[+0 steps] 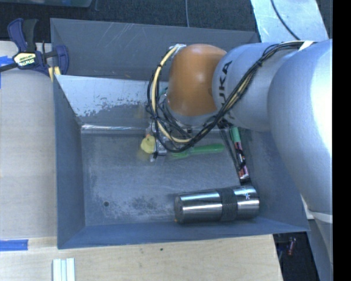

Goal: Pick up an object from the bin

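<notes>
Uppermost and closest to the lens: grey arm point(281, 92), entering from the right, with orange wrist cover point(192, 79) and looped yellow and black cables point(154, 89). Below the cover, gripper point(156, 150) down at the floor of the grey bin point(67, 174), towards the rear middle. Cannot tell whether released or clenched; tip mostly hidden. Just beside it, toward the view's left, small yellow lump point(146, 144), perhaps touching. On the other side, flat on the floor, long green handle point(206, 150). Further right, slim pen point(238, 156), green, black and red, partly under the arm. Against the near wall, well apart from the gripper, shiny metal cylinder point(216, 205) on its side, dark band round the middle.
</notes>
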`<state>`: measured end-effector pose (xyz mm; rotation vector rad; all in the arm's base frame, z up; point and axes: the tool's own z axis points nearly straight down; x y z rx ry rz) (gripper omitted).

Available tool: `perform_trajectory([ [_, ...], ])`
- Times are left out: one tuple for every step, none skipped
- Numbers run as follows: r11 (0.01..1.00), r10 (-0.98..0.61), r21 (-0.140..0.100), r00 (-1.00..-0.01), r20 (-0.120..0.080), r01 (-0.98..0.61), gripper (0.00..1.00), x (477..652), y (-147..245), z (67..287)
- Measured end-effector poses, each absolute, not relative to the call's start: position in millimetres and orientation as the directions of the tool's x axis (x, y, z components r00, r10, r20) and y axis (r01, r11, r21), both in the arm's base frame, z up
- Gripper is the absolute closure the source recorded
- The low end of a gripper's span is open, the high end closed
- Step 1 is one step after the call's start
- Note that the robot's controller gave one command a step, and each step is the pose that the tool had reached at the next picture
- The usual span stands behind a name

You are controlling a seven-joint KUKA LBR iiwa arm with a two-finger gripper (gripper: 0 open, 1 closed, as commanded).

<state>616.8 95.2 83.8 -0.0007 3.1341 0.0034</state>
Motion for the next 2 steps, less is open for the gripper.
perform_trajectory([
  [1.000,0.000,0.004,-1.000,-0.019,0.000,1.00,619.8,95.5,110.0],
  [1.000,0.000,0.004,-1.000,-0.019,0.000,1.00,619.5,95.3,123.8],
])
